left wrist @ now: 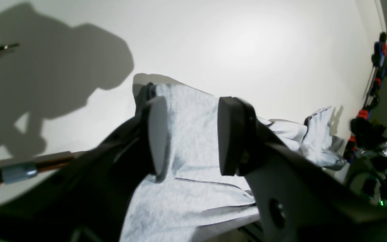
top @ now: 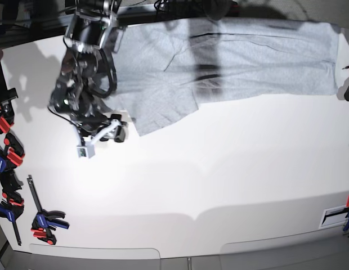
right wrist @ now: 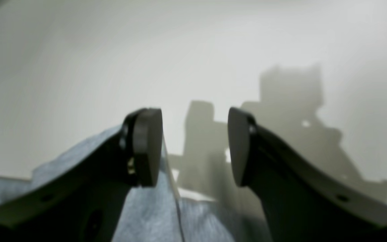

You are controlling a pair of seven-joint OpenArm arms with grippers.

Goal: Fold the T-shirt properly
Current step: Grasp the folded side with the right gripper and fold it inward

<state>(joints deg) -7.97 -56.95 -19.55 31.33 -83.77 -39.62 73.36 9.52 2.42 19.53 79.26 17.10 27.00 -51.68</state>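
While the large light heather-grey cotton T-shirt (top: 242, 62) lies spread along the far edge of the white table (top: 219, 180), the right gripper (right wrist: 195, 148) hovers near its lower corner, jaws apart and empty. The left gripper (left wrist: 191, 134) also has parted jaws, with grey cloth lying between its 2 pads, not pinched. Soft, light and limp, the fabric will likely sag and wrinkle; hems or corners look like the best holds.

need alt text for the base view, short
A grey T-shirt lies spread along the far edge of a white table. The right gripper sits at its lower-left corner, and clamps line the table's left side.
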